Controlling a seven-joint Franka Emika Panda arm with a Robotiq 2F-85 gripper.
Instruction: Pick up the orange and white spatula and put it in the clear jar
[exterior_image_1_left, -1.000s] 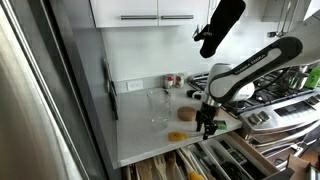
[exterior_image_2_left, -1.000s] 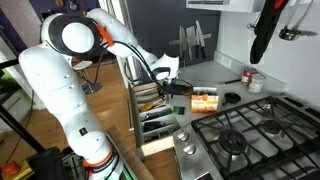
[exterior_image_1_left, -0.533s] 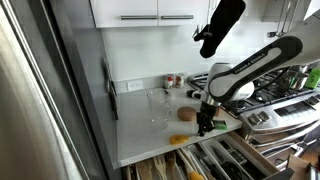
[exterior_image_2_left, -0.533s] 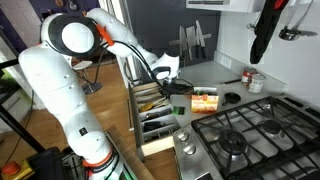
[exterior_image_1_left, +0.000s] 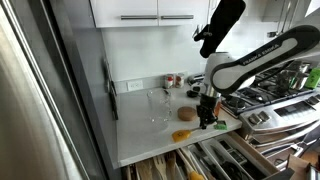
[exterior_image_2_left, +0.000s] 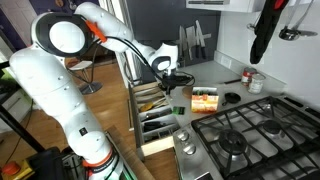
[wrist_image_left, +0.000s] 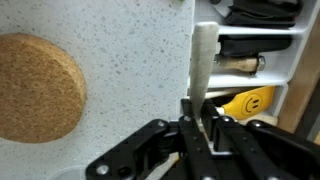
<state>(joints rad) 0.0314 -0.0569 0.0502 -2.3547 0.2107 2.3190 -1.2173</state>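
Wrist view. Shows gripper (wrist_image_left: 196, 120) at btm centre, fingers (wrist_image_left: 209, 124) pinched narrow onto the pale handle of the orange and white spatula (wrist_image_left: 199, 65). Handle directed up-frame, along the edge of the speckled counter (wrist_image_left: 130, 45). Cork disc (wrist_image_left: 35, 88) at left, flat on counter, well apart from spatula. Open drawer (wrist_image_left: 255, 42) at right w/ dark utensils. Yellow piece (wrist_image_left: 247, 101) w/ smiley face just beside the fingers, possibly another spatula in the drawer.

Exterior view. Shows arm (exterior_image_1_left: 255, 65) extended from the right, gripper (exterior_image_1_left: 207, 122) pointing down near the counter's front edge. Upright clear jar (exterior_image_1_left: 157, 104) nearer the wall, cork disc (exterior_image_1_left: 186, 113) approx. between jar and gripper. Spatula not in jar, and visible at the fingertips here.

Exterior view. Shows gripper (exterior_image_2_left: 173, 86) above the open drawer (exterior_image_2_left: 152, 118), stove (exterior_image_2_left: 250, 130) in the foreground. Grip not legible at this res.
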